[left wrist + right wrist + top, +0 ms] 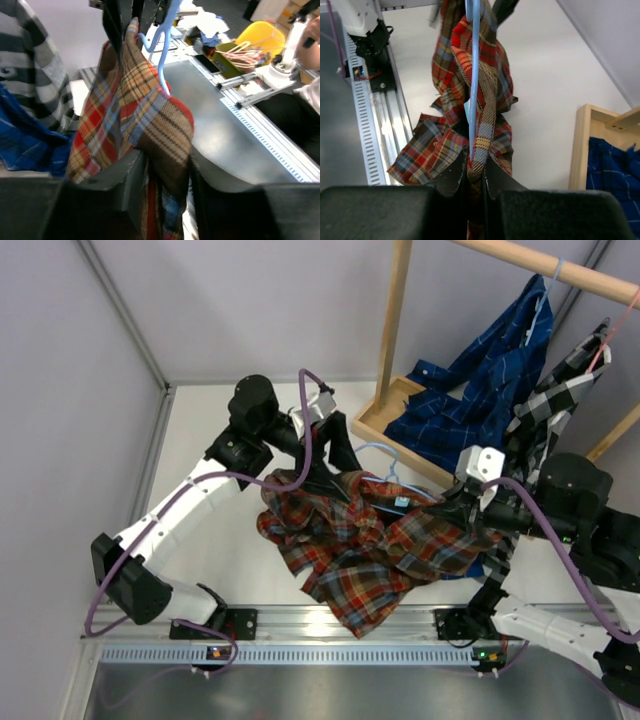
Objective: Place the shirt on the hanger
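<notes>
The wooden rack [393, 340] and the dark blue shirt [480, 390] on it block the far right, and the plaid shirt [350, 540] hangs across the middle. Bare table [195, 420] lies open far left.

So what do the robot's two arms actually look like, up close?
Both the left arm and right arm have white tubular links between bulky black joints. A purple cable loops along each. A white block sits at each wrist, and each arm ends in two flat, dark grey fingers.
</notes>
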{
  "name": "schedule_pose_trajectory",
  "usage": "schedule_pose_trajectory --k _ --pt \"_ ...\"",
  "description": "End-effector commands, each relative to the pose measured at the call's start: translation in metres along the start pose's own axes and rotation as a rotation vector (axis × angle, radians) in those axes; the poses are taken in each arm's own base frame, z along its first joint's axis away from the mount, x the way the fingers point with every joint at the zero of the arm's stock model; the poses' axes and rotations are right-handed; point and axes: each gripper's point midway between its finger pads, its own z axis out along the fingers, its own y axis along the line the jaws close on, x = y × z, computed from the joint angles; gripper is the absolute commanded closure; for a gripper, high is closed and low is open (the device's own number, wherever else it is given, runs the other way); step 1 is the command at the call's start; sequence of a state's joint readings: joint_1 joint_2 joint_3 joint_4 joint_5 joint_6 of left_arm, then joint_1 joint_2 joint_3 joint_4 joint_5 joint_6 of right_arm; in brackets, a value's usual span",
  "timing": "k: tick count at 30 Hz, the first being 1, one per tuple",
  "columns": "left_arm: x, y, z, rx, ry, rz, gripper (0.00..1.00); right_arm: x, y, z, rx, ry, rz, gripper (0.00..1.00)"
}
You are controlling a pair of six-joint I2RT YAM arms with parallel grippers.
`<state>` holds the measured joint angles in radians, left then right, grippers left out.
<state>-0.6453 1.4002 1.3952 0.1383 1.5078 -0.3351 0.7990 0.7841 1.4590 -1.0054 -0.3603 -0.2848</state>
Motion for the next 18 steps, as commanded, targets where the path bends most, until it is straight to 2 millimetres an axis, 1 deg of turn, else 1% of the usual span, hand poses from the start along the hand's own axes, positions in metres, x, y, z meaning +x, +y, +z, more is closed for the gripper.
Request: schedule_pose_trajectory --k 1,2,3,4,5,6,7,8,9,10,11,12,13,14,15,16,17,18 --pt "-0.026 0.001 -0.01 -0.039 -0.02 0.137 0.37 -0.052 -0.02 -0.017 0.139 -0.23 -0.023 1.0" --pt "-0.032 0.011 -0.016 -0.101 -0.044 0.142 0.02 -0.054 -0.022 -0.022 0.163 -0.243 -0.006 1.0" --pt "-0.037 0.025 -0.033 -0.2 -0.073 0.129 0.02 -0.054 -0.032 -0.026 0.224 -0.241 0.009 1.0" --pt "-0.047 0.031 -0.043 -0.284 -0.102 0.139 0.02 -0.057 -0.038 -0.031 0.263 -0.248 0.023 1.0" --pt "-0.062 0.053 -0.06 -0.454 -0.164 0.151 0.02 -0.058 -0.043 -0.033 0.295 -0.247 0.057 1.0" --pt "-0.063 0.07 -0.086 -0.604 -0.197 0.083 0.02 -0.058 -0.055 -0.038 0.368 -0.243 0.08 1.0" --pt "-0.082 0.071 -0.103 -0.728 -0.237 0.1 0.02 -0.066 -0.058 -0.046 0.396 -0.268 0.11 1.0" --pt "-0.096 0.095 -0.15 -1.021 -0.329 0.07 0.02 -0.065 -0.065 -0.047 0.434 -0.255 0.134 1.0" --pt "-0.1 0.097 -0.175 -1.17 -0.375 0.03 0.02 -0.068 -0.073 -0.052 0.48 -0.254 0.155 1.0" --pt "-0.095 0.096 -0.198 -1.301 -0.398 -0.033 0.02 -0.082 -0.075 -0.064 0.501 -0.29 0.168 1.0" --pt "-0.114 0.079 -0.236 -1.499 -0.498 -0.007 0.02 -0.082 -0.079 -0.059 0.512 -0.265 0.2 1.0" --pt "-0.117 0.066 -0.25 -1.587 -0.537 0.0 0.02 -0.097 -0.087 -0.075 0.565 -0.306 0.217 1.0" --pt "-0.12 0.054 -0.262 -1.665 -0.57 0.02 0.02 -0.103 -0.091 -0.08 0.59 -0.318 0.232 1.0" --pt "-0.131 0.026 -0.269 -1.721 -0.617 0.079 0.02 -0.109 -0.097 -0.076 0.608 -0.324 0.267 1.0" --pt "-0.124 0.013 -0.293 -1.862 -0.67 0.081 0.02 -0.115 -0.107 -0.086 0.675 -0.345 0.289 1.0" --pt "-0.121 0.003 -0.299 -1.908 -0.685 0.088 0.02 -0.134 -0.112 -0.105 0.715 -0.411 0.313 1.0" --pt "-0.123 -0.016 -0.301 -1.937 -0.695 0.124 0.02 -0.139 -0.122 -0.101 0.752 -0.403 0.323 1.0" --pt "-0.114 -0.018 -0.303 -1.962 -0.681 0.115 0.02 -0.143 -0.134 -0.11 0.832 -0.411 0.337 1.0"
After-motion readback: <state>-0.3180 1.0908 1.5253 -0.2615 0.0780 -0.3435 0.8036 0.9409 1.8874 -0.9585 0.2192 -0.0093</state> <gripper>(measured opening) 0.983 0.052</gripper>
